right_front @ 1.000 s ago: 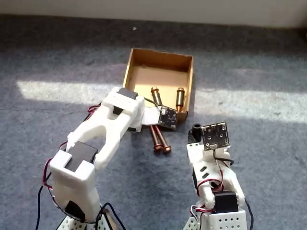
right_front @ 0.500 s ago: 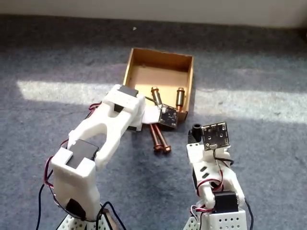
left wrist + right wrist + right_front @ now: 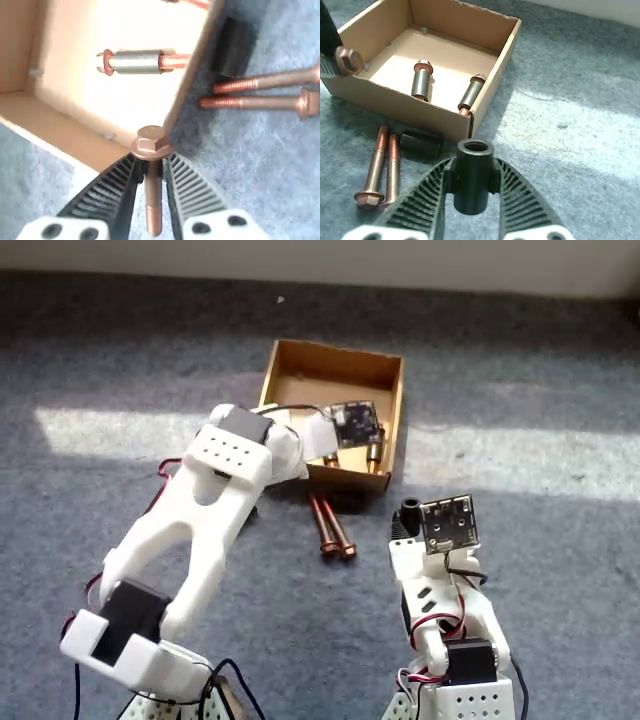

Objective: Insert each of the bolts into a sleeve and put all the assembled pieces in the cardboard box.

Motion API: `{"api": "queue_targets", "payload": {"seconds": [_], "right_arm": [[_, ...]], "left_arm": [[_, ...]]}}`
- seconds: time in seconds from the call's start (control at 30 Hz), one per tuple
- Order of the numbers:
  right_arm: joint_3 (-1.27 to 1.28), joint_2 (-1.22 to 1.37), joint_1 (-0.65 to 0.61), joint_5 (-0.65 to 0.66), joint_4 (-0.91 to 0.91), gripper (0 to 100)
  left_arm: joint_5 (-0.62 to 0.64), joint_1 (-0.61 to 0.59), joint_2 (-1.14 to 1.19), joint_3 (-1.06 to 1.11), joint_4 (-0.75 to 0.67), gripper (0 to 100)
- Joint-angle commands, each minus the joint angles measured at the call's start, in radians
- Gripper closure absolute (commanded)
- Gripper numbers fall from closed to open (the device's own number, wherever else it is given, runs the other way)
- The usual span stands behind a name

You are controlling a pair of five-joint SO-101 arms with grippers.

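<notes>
The bench wore grey carpet-like fabric. A sunlit band crossed mid-frame; a pale strip edged the top.

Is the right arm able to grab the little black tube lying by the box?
Probably not yet: the right gripper is shut on a second sleeve. Otherwise the loose sleeve lies in the open on the carpet beside two bolts.

Your left gripper pinches a bolt, its head just beyond the tips; your right gripper clamps a sleeve between its jaws.
</notes>
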Motion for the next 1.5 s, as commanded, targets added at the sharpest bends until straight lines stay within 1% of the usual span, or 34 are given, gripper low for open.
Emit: {"api": "queue_targets", "payload": {"seconds": [0.0, 0.03, 0.1, 0.27, 0.47, 0.6, 0.8, 1.0, 1.2, 1.33, 1.47], "right_arm": [[0.008, -0.010, 0.013, 0.011, -0.028, 99.2], [0.012, -0.010, 0.013, 0.011, -0.028, 99.2], [0.015, -0.010, 0.013, 0.011, -0.028, 99.2], [0.018, -0.010, 0.013, 0.011, -0.028, 99.2], [0.019, -0.010, 0.013, 0.011, -0.027, 99.2], [0.030, -0.010, 0.013, 0.011, -0.028, 99.2], [0.041, -0.010, 0.013, 0.011, -0.028, 99.2], [0.042, -0.010, 0.013, 0.011, -0.030, 99.2], [0.044, -0.010, 0.012, 0.011, -0.030, 99.2], [0.044, -0.010, -0.042, 0.011, -0.030, 99.2], [0.042, -0.010, -0.065, 0.011, -0.030, 99.2]], "left_arm": [[0.361, 0.022, -0.177, 0.005, 0.000, 99], [0.440, 0.022, -0.205, 0.022, 0.000, 99], [0.554, 0.022, -0.268, 0.051, 0.000, 99], [0.651, 0.021, -0.435, 0.128, -0.008, 99], [0.847, 0.013, -0.616, 0.160, -0.009, 99], [0.953, 0.002, -0.716, 0.199, -0.020, 99], [1.083, -0.004, -0.881, 0.329, -0.160, 99], [1.212, 0.002, -1.078, 0.496, -0.365, 99], [1.363, 0.004, -1.222, 0.644, -0.552, 99], [1.410, 0.005, -1.297, 0.745, -0.635, 99], [1.407, 0.004, -1.383, 0.885, -0.729, 99]]}}
